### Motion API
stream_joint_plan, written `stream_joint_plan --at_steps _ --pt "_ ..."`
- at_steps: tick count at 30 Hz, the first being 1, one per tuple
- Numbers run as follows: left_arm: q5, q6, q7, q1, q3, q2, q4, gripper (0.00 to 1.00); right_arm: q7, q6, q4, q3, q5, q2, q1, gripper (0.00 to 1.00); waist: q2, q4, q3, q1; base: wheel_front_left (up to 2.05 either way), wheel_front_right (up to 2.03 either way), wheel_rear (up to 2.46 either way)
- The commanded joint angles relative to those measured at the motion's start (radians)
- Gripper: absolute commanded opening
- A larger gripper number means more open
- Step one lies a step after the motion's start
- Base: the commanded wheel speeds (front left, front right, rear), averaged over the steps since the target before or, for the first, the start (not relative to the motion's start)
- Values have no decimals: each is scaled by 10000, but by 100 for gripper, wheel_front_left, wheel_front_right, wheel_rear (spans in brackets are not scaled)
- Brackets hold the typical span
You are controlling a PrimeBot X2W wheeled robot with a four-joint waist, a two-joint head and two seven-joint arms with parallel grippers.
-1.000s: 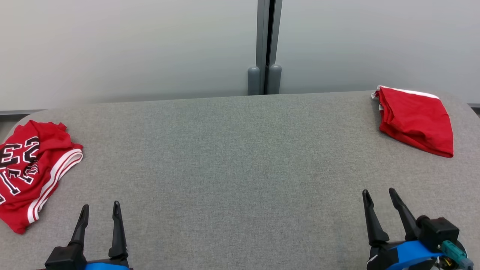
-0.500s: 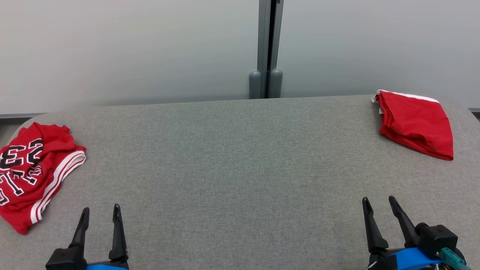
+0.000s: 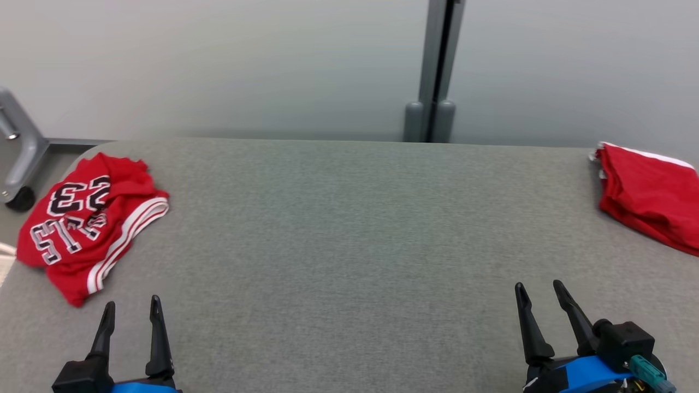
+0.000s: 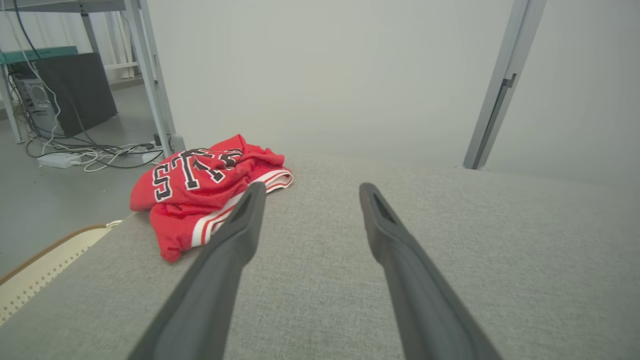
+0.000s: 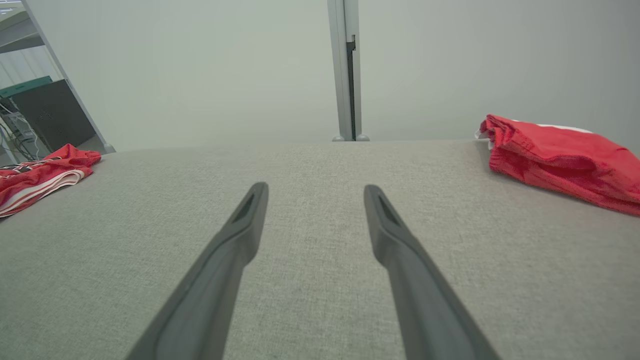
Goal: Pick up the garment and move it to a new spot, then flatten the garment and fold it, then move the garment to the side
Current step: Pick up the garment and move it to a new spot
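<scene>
The left gripper (image 3: 132, 302) and right gripper (image 3: 538, 285) hover empty, fingers spread, above the grey table (image 3: 349, 229), likely poised to reach the crumpled red jersey (image 3: 90, 221) lying near its left edge.

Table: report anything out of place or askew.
The red jersey lies crumpled at the left end of the table, its lettering bunched, and seems to overhang the edge. The folded red garment at the far right looks tidy.

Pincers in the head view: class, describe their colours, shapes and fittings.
The left pincer and right pincer each have two long, tapering black fingers on black bases with blue bands. The right also carries a black block and teal connector.
</scene>
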Motion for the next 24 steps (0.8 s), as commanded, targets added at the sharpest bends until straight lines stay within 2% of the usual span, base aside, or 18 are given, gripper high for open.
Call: stream_joint_plan --at_steps 1,16,24 --pt "54 -41 -4 -236 83 26 3 100 -36 2 -31 6 41 28 -141 100 0 296 132 -1 0 0 0" --pt "-10 14 -4 -320 452 -5 -188 100 -36 2 -120 -180 -84 40 -212 100 0 2607 487 -1 0 0 0" --pt "-61 118 -4 -233 583 -23 -355 100 -36 2 -123 -214 -195 37 -269 100 0 3409 615 -1 0 0 0"
